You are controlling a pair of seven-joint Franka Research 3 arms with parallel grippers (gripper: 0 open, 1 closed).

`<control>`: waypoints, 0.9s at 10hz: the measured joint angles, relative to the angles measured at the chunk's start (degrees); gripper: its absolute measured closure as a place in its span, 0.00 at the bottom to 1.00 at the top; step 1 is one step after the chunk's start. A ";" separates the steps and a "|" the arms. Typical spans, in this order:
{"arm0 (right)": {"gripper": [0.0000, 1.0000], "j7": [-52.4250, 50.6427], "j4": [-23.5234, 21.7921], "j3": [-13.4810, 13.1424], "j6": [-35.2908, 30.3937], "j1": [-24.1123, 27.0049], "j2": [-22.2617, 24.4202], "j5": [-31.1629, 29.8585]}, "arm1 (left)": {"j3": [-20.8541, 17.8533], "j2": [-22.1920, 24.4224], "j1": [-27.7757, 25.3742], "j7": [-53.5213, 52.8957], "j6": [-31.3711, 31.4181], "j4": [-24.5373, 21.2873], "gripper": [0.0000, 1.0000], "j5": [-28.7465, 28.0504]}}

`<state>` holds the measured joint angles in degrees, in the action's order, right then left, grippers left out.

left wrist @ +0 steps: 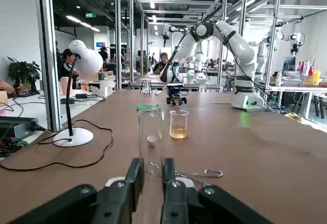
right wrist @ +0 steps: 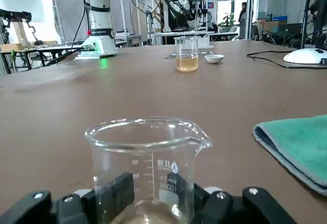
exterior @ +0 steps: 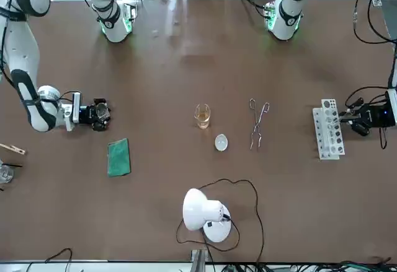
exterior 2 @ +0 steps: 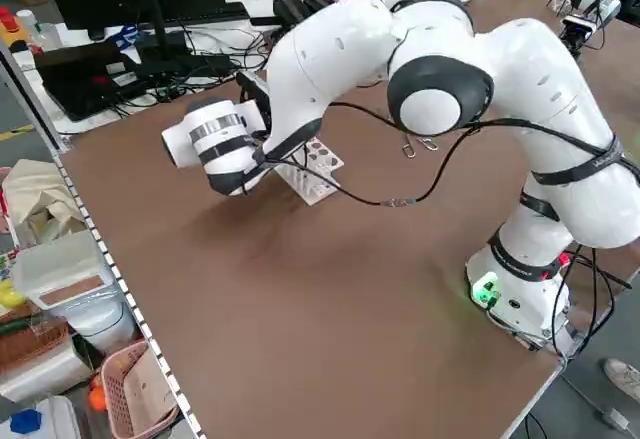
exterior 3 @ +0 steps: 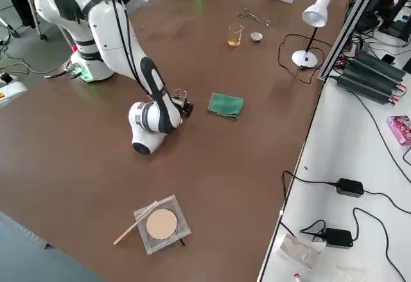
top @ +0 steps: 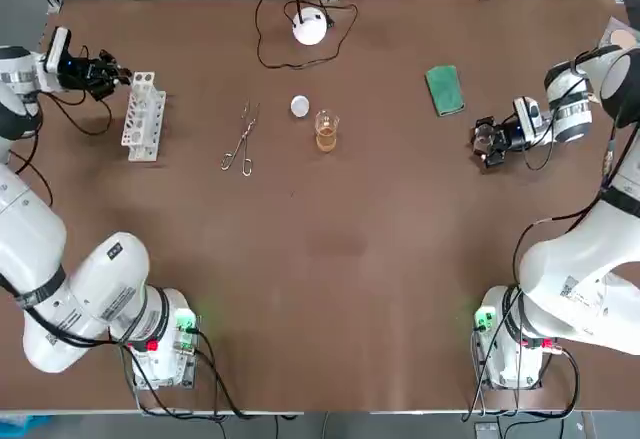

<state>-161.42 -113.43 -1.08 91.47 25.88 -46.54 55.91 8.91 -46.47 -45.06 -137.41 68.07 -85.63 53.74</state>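
Observation:
My left gripper (top: 112,72) is at the table's far left edge, beside the end of a white test tube rack (top: 143,116). In the left wrist view its fingers (left wrist: 134,175) are shut on an upright clear test tube (left wrist: 150,132). My right gripper (top: 487,144) is low at the right side, below a green cloth (top: 444,90). It is shut on a small glass beaker (right wrist: 148,152) that stands on the table. In the front view the right gripper (exterior: 99,114) is at the left and the left gripper (exterior: 356,120) at the right.
Mid-table stand a beaker of amber liquid (top: 326,131), a small white dish (top: 300,107) and metal tongs (top: 240,139). A white desk lamp (top: 310,27) with its cable is at the back. A wire gauze pad (exterior 3: 162,224) with a stick lies at the right edge.

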 joint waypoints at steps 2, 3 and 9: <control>0.61 0.05 0.01 0.45 -0.33 -0.41 0.00 0.83 | 0.01 0.60 0.00 0.32 -0.24 0.00 0.79 0.00; 0.61 0.32 0.01 0.62 -0.62 -0.83 0.00 1.59 | 0.03 0.93 0.00 0.33 -0.28 0.00 0.79 0.07; 0.61 4.54 -0.46 3.19 -2.57 -4.41 1.32 6.68 | 0.45 2.89 0.51 1.92 -0.27 -0.29 0.79 0.14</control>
<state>-156.88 -113.89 2.11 88.90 21.47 -45.22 62.59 9.36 -43.58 -44.55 -135.49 67.80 -85.92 53.88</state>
